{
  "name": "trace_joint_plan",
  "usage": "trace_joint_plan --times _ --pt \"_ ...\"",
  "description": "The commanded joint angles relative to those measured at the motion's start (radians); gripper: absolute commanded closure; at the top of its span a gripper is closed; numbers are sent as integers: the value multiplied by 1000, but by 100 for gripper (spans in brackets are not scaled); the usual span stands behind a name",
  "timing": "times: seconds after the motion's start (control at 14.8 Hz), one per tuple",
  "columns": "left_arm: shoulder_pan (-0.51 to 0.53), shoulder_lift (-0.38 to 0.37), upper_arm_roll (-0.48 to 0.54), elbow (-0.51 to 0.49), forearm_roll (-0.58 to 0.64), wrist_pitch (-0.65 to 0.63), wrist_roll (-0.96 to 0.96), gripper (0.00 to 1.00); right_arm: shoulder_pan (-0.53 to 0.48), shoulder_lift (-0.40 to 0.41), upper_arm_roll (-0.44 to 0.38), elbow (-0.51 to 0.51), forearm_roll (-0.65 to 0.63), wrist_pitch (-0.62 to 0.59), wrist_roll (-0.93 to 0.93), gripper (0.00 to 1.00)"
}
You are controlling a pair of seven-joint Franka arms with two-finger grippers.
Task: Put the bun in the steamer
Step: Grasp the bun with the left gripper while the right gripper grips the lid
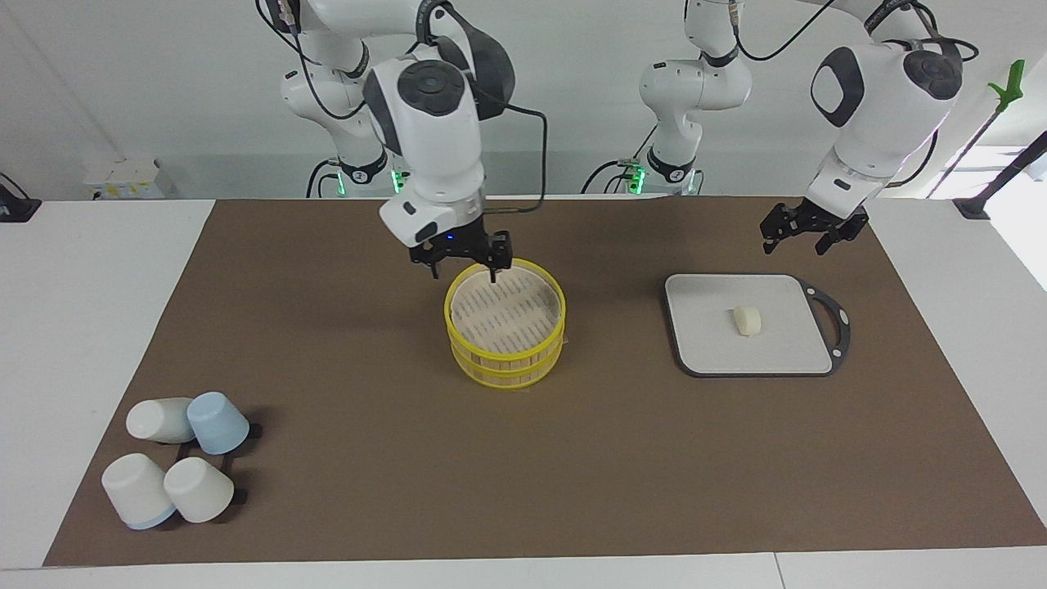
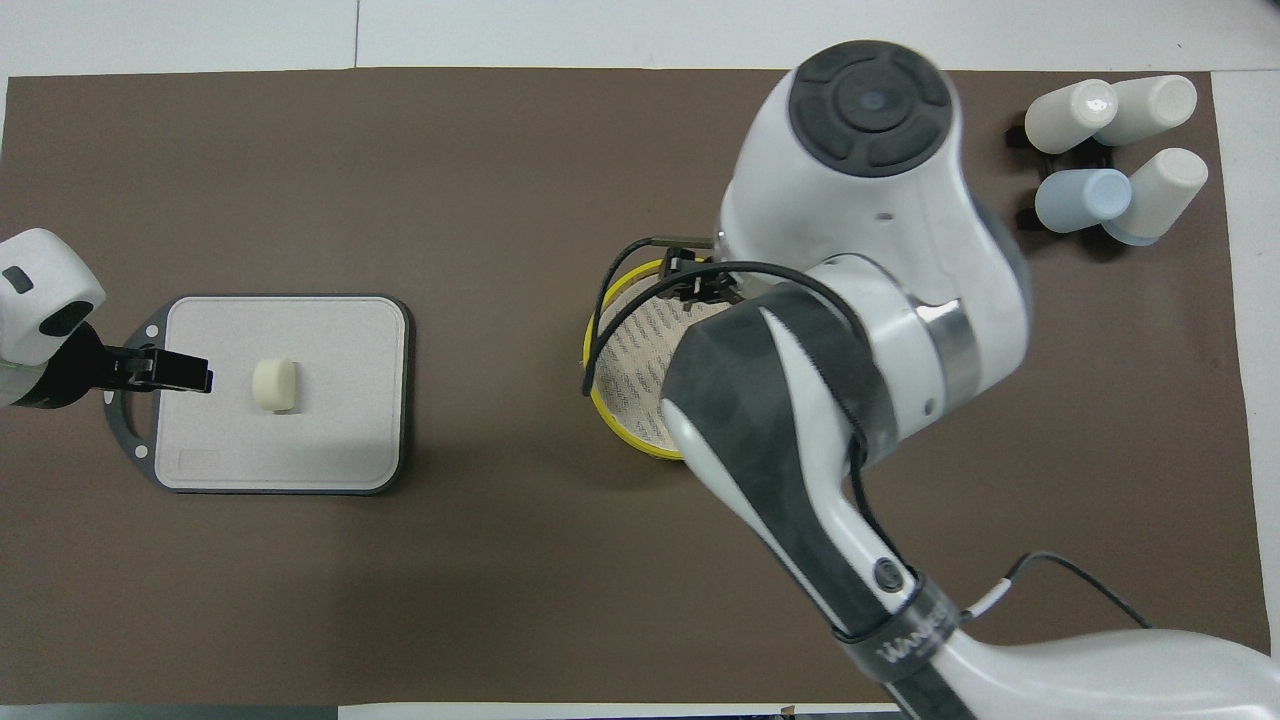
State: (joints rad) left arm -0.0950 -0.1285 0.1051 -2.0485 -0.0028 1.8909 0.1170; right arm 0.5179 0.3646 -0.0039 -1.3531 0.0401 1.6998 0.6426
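The bun (image 1: 747, 320) is a small cream-white lump lying on the flat grey board (image 1: 712, 348); it also shows in the overhead view (image 2: 275, 385). The steamer (image 1: 507, 360) stands mid-table with two stacked yellow-rimmed tiers and a pale slatted top, and my right arm partly covers it in the overhead view (image 2: 612, 395). My right gripper (image 1: 464, 274) hangs open and empty above the steamer's side farther from the robots. My left gripper (image 1: 795, 244) is open and empty in the air over the board's handle end, apart from the bun.
Several upturned pale and light-blue cups (image 1: 180, 458) sit on a black rack at the right arm's end of the table, farther from the robots. The board (image 2: 330, 440) has a dark handle loop at the left arm's end. A brown mat (image 1: 327, 343) covers the table.
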Motion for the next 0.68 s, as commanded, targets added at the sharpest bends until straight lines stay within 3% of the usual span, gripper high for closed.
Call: trace_joint_plan --times 0.0,0.27,0.61 --pt "8 -22 -1 -111 18 103 6 0 62 69 -10 58 12 21 69 5" --pt "11 12 -1 -200 18 247 7 0 129 164 -11 103 1 61 121 8" --pt "8 95 -2 -225 18 347 4 0 169 183 -8 89 -2 139 121 8"
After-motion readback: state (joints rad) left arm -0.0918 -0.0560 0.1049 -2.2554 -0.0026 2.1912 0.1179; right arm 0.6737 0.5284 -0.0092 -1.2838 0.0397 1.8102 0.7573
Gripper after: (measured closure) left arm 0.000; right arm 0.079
